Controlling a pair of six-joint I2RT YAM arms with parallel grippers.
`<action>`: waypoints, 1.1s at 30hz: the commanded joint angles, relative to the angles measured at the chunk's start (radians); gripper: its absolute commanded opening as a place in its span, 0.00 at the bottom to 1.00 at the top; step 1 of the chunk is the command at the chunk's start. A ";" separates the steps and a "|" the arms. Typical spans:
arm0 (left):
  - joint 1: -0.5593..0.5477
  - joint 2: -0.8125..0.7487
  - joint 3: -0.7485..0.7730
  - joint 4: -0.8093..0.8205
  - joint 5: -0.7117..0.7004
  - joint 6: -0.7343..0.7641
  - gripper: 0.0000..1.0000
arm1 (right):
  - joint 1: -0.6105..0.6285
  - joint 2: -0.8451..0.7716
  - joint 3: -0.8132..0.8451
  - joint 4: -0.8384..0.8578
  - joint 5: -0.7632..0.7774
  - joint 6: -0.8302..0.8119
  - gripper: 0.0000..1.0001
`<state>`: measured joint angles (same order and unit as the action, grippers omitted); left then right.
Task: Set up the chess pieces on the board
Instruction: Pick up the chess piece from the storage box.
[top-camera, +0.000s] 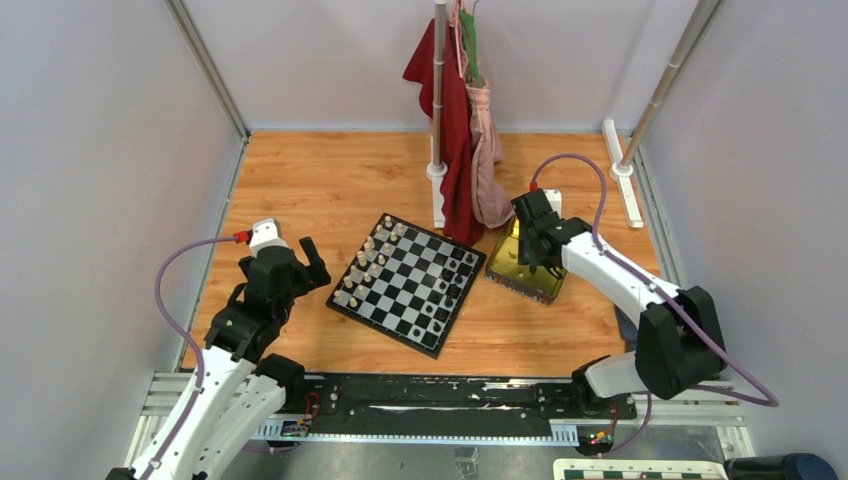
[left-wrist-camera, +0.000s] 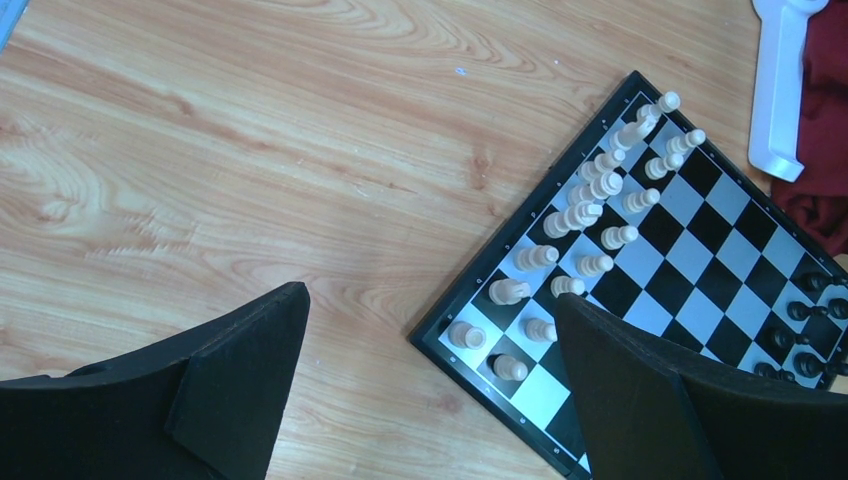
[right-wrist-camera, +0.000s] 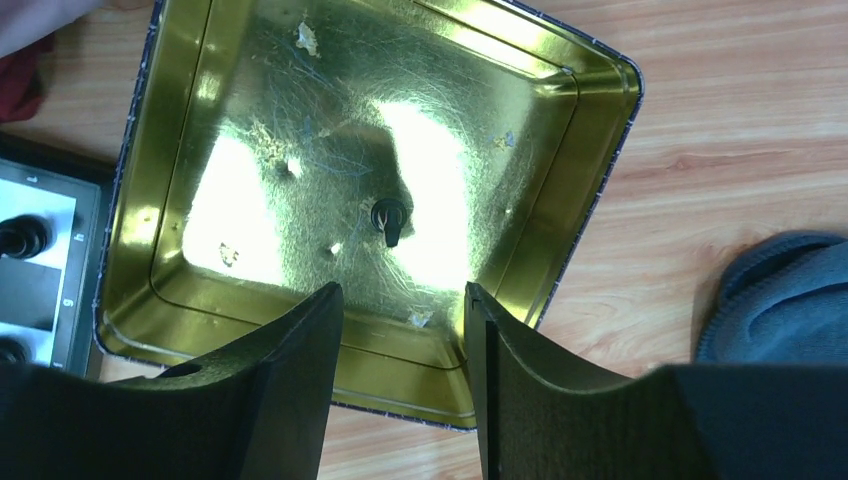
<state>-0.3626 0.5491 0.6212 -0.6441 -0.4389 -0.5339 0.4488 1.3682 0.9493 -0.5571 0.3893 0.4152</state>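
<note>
Fingers (right-wrist-camera: 290, 400) of your right gripper (right-wrist-camera: 400, 292) stand parted and empty over the black chess piece (right-wrist-camera: 388, 220) lying in the gold tin tray (right-wrist-camera: 590, 190), beside the board (top-camera: 410, 285); close off-centre and it may skid away.

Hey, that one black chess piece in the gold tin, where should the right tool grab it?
Likely from above, pinching the black chess piece across its slim body: it sits alone mid-floor in the gold tin, clear of the walls, under the open right tool.
</note>
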 joint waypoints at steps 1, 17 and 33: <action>-0.010 0.010 -0.005 0.000 -0.014 -0.003 1.00 | -0.037 0.037 -0.021 0.048 -0.033 0.025 0.51; -0.010 0.030 -0.003 -0.005 -0.024 -0.003 1.00 | -0.088 0.181 -0.023 0.112 -0.102 0.016 0.42; -0.010 0.033 0.000 -0.008 -0.027 -0.005 1.00 | -0.115 0.213 -0.040 0.126 -0.132 0.014 0.19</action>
<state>-0.3626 0.5781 0.6212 -0.6449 -0.4500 -0.5339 0.3538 1.5684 0.9310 -0.4282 0.2649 0.4244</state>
